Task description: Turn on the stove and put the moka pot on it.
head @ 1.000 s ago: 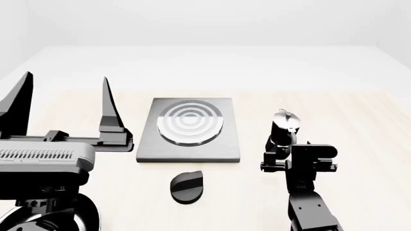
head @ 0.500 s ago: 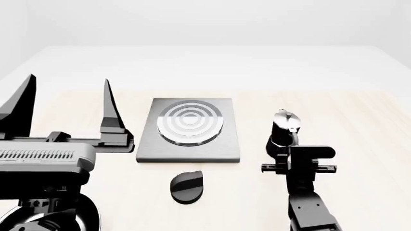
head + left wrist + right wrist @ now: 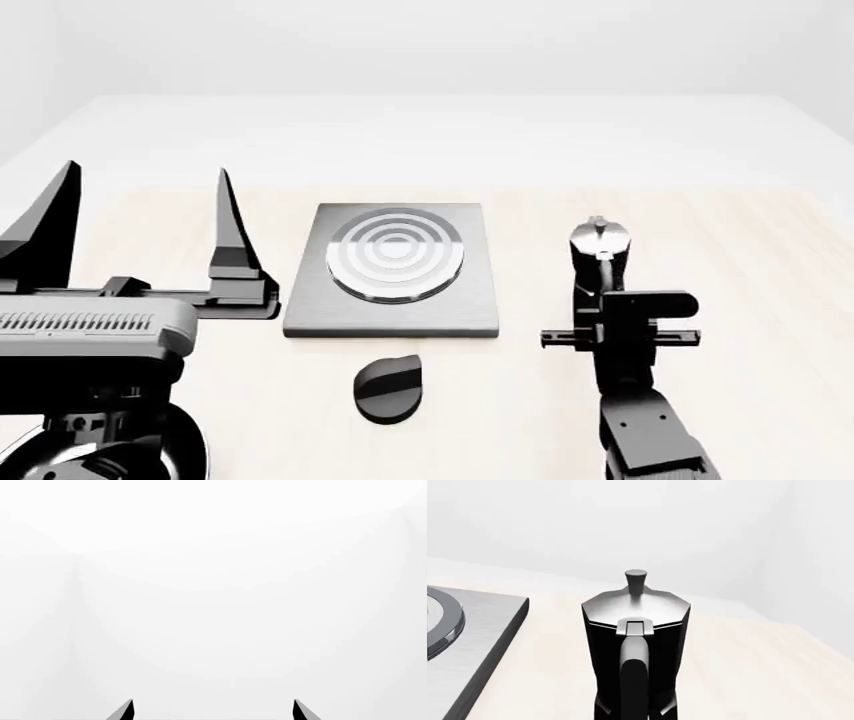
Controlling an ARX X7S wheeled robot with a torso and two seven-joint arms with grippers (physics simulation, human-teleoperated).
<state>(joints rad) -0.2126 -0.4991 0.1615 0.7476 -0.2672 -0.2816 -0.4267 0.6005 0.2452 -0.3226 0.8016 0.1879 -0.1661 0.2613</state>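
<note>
The grey stove slab (image 3: 394, 265) with raised rings lies mid-table, and its edge shows in the right wrist view (image 3: 467, 645). Its round black knob (image 3: 390, 388) sits apart, just in front of it. The black moka pot (image 3: 597, 250) with a silver lid stands upright to the right of the stove. In the right wrist view (image 3: 636, 630) its handle faces the camera. My right gripper (image 3: 597, 292) is at the handle and closed on it; its fingertips are hidden by the pot. My left gripper (image 3: 140, 225) is open and empty, raised left of the stove, fingers pointing up.
The light wooden table (image 3: 747, 300) runs wide to the right of the pot, with only a thin strip behind the stove. My left arm's bulk (image 3: 94, 340) fills the near left corner. The left wrist view shows only white wall between its fingertips (image 3: 127, 711).
My right gripper shifted slightly up in the head view and lined up behind the pot's handle. The pot now stands straighter and slightly higher in the head view. The left arm barely moved.
</note>
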